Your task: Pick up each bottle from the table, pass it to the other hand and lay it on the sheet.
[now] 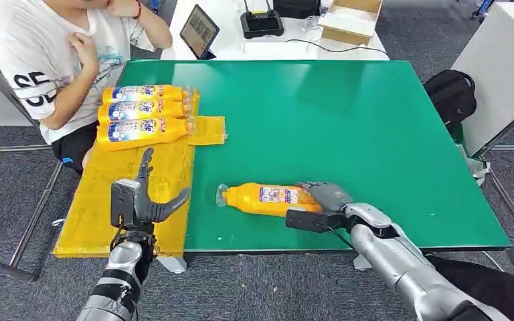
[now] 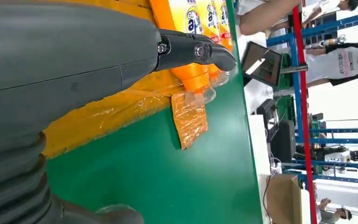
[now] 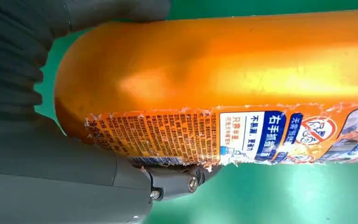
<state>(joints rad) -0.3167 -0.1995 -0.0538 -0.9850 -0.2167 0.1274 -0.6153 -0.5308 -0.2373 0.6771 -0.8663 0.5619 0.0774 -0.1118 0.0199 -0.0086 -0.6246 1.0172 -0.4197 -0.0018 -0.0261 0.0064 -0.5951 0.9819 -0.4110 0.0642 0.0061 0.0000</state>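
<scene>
An orange bottle point(image 1: 264, 198) point(image 3: 237, 70) lies on its side on the green table point(image 1: 348, 114), cap end toward the yellow sheet point(image 1: 100, 214). My right hand point(image 1: 322, 202) point(image 3: 51, 177) grips its base end, thumb on the near side and fingers over the far side. My left hand point(image 1: 140, 197) point(image 2: 65, 70) hovers open over the sheet's near part, fingers spread and holding nothing. Three more orange bottles point(image 1: 146, 111) point(image 2: 191, 18) lie side by side at the far end of the sheet point(image 2: 121, 107).
A person point(image 1: 47, 60) sits at the table's far left corner, close to the laid bottles. A white desk behind holds a tablet point(image 1: 199, 30), a black device and a cardboard box point(image 1: 351, 19). A black bag point(image 1: 450, 93) lies off the right edge.
</scene>
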